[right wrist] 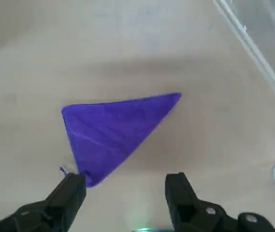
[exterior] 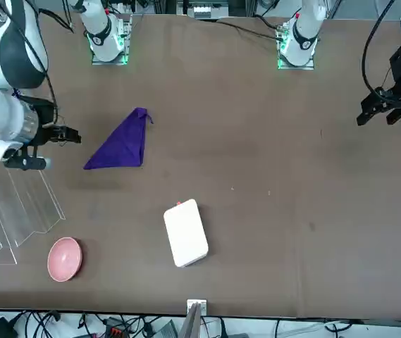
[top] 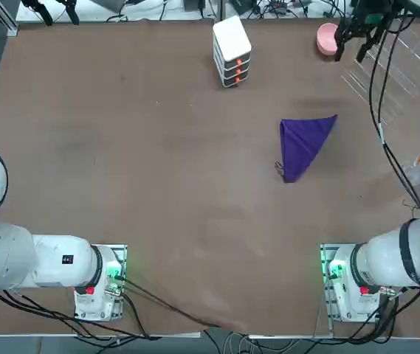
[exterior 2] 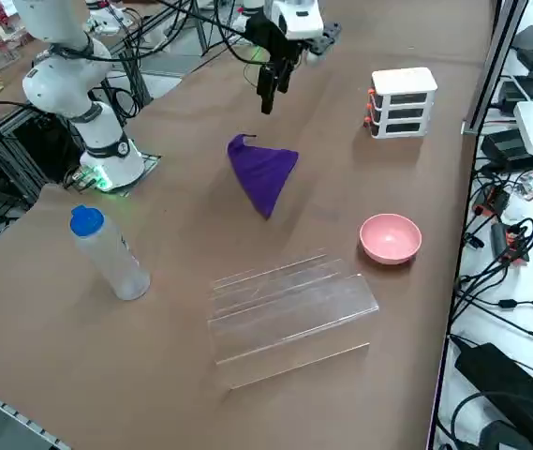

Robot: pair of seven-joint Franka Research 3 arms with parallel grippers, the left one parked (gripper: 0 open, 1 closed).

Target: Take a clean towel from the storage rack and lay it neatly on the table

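The purple towel (top: 304,144) lies on the brown table (top: 143,162) folded into a rough triangle, clear of the transparent storage rack (exterior 2: 287,309) and near the pink bowl (exterior 2: 390,237). The right gripper (right wrist: 125,186) hangs in the air above the cloth, fingers (right wrist: 72,191) spread wide, gripping nothing. A blue-capped bottle (exterior 2: 109,253) stands by the rack, and the white drawer box (top: 232,50) sits well apart.

Your brown desk (top: 121,147) carries the folded purple towel (top: 303,144), clear rack (exterior 2: 289,309), pink bowl (exterior 2: 390,237), white stacked box (top: 232,50) and a blue-capped bottle (exterior 2: 107,251).
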